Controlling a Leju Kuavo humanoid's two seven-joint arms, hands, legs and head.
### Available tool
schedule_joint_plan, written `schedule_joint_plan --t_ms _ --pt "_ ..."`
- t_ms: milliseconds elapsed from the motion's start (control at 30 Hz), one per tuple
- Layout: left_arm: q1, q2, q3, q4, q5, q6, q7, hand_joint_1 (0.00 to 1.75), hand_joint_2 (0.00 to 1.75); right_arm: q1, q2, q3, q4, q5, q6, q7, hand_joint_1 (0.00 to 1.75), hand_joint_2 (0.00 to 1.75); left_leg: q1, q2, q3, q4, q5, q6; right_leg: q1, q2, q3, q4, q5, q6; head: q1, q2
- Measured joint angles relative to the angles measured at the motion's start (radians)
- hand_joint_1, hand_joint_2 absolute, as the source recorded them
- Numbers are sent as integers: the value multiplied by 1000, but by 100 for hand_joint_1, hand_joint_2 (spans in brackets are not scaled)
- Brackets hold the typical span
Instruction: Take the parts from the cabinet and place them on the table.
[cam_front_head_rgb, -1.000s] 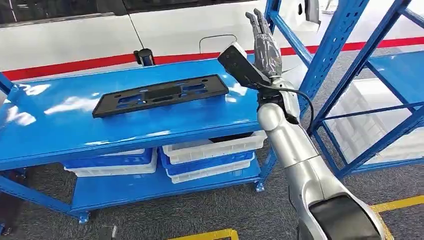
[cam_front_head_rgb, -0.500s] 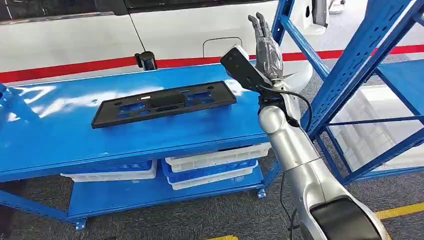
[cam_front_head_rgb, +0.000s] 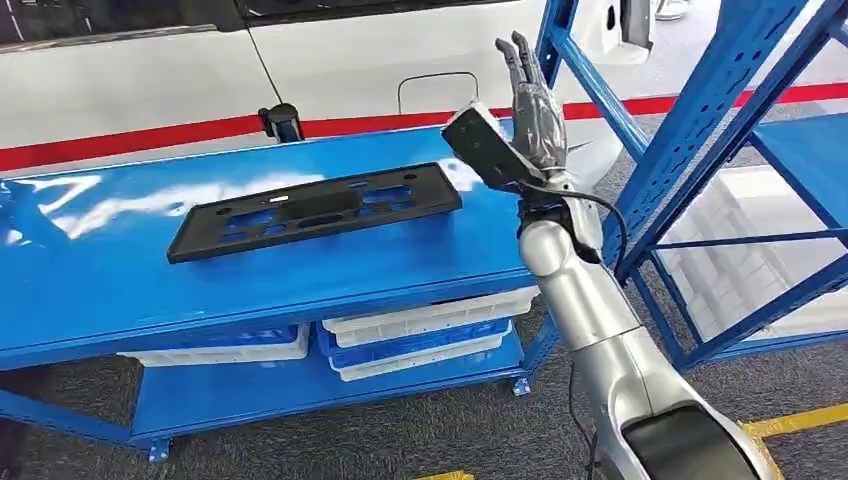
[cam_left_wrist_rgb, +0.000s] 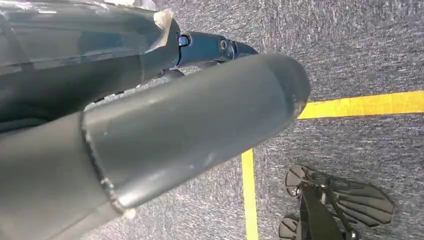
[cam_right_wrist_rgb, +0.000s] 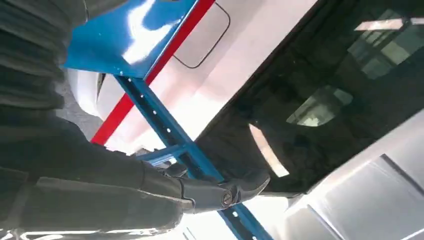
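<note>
While the black part (cam_front_head_rgb: 315, 211) lies flat on the blue table (cam_front_head_rgb: 120, 290), I hold my right hand (cam_front_head_rgb: 533, 100) raised at its right end, fingers straight, gripping nothing

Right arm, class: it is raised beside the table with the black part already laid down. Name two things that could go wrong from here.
The right hand is raised, fingers extended, holding nothing, close to the blue rack upright; swinging toward the rack, it might strike the frame. The black part lies flat on the glossy blue table, its end near that wrist; a low sweep could push it across.
</note>
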Motion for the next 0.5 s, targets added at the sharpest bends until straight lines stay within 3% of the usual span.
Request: schedule_joint_plan --t_ms 300,500 --pt "0 0 0 0 12 21 -33 0 0 82 53 163 -6 95 40 -26 0 175 0 0 0 0 -1 -1 -1 0 0 0 -2 -2 0 0" --pt "0 -1 8 0 24 30 -50 0 0 103 82 214 -6 106 44 -26 0 175 -1 -1 0 0 -1 -2 -1 0 0 0 -2 -2 0 0"
